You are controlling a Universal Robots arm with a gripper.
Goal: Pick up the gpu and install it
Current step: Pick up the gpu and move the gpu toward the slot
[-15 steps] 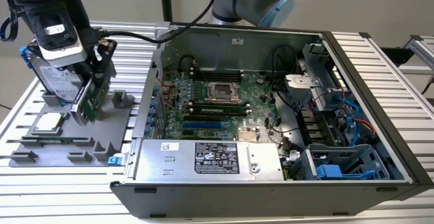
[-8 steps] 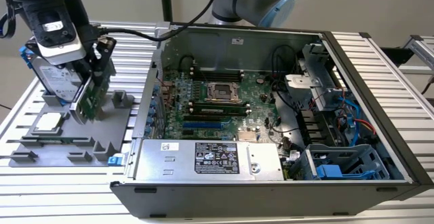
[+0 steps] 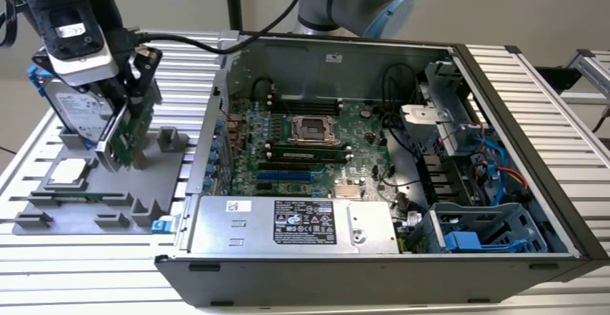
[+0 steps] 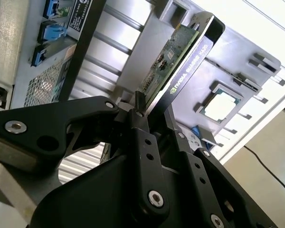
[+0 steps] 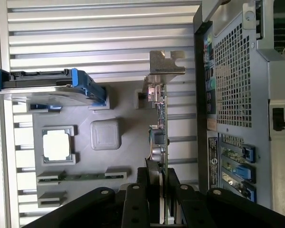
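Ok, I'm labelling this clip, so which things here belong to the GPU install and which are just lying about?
In the job:
gpu, clamped in the end effector
open computer case with its motherboard

Lying about, all on the grey tray:
hard drive
processor chip
RAM stick

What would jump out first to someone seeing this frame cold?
The open computer case, its motherboard exposed, takes up the exterior view's middle and right. On that view's left, the hand is shut on the gpu, which hangs upright above the grey tray beside a hard drive in a blue frame.
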